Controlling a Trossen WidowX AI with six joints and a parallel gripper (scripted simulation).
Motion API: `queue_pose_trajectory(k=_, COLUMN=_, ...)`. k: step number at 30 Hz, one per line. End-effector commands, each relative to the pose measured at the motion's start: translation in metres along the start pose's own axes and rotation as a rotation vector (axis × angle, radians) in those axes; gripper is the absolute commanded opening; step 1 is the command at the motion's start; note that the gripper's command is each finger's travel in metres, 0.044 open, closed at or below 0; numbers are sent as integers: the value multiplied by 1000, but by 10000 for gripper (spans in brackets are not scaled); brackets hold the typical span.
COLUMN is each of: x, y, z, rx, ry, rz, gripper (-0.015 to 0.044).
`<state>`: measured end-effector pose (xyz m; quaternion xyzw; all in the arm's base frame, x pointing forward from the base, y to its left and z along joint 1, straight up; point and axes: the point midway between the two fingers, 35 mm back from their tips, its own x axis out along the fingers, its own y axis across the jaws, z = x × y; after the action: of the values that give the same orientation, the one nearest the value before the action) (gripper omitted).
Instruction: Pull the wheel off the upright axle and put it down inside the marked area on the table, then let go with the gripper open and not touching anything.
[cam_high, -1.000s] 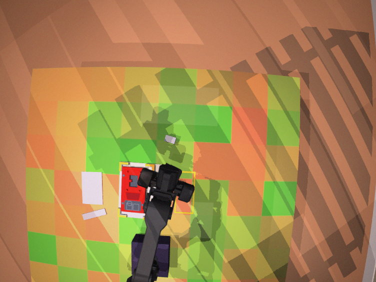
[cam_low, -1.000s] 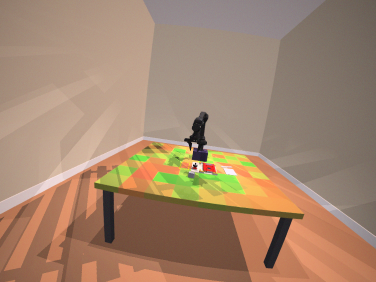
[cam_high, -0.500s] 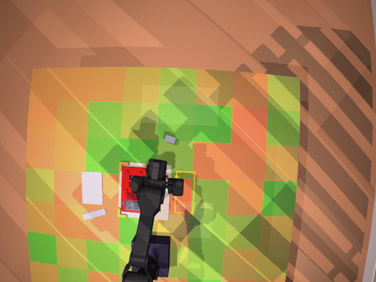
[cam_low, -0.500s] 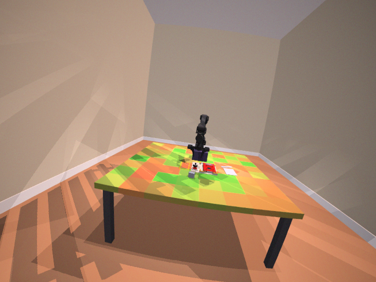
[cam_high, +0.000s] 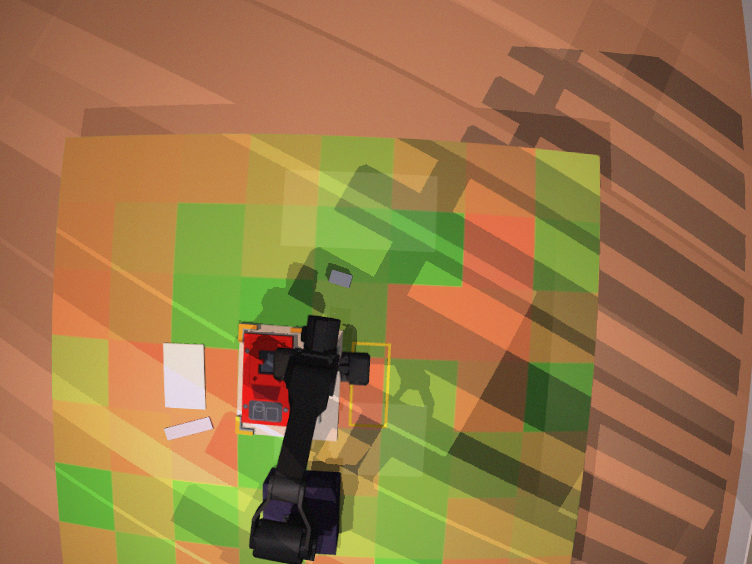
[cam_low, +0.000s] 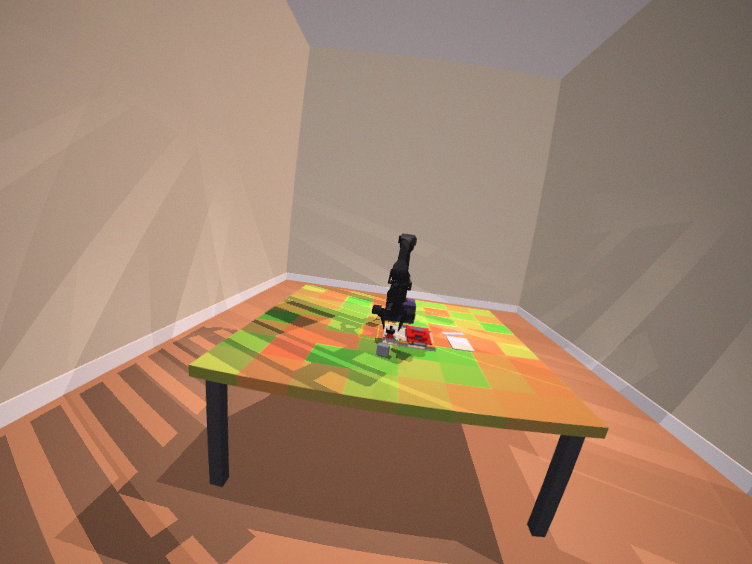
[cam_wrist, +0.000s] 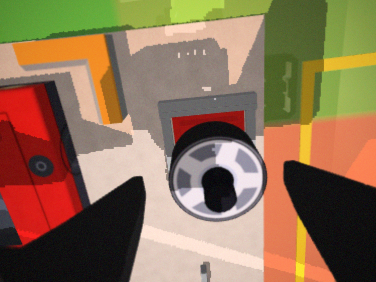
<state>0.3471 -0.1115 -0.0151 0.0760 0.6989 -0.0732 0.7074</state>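
Wheel on axle, end effector open

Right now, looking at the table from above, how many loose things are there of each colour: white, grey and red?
White: 2, a sheet and a strip
Grey: 1, a small block
Red: 1, a plate on the board
Total: 4
The wheel sits on its axle between the open gripper fingers, not counted.
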Motion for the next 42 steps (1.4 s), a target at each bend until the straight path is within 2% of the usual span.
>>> queue_pose_trajectory(k=1, x=6, y=-1, z=1, rx=-5, ry=-9, rz=-4, gripper=300)
queue_pose_trajectory(k=2, x=6, y=-1, z=1, rx=-5, ry=-9, rz=-4, gripper=300)
queue_pose_trajectory(k=5, x=3, y=0, z=0, rx=0, ry=-1, rz=0, gripper=221)
queue_pose_trajectory(k=14, x=3, y=0, z=0, rx=0, ry=-1, rz=0, gripper=161)
queue_pose_trajectory(k=20, x=2, y=0, z=0, rx=0, ry=-2, rz=0, gripper=4)
queue_pose_trajectory(k=42, x=-5, y=0, z=0, rx=-1, ry=-3, rz=-1, gripper=0)
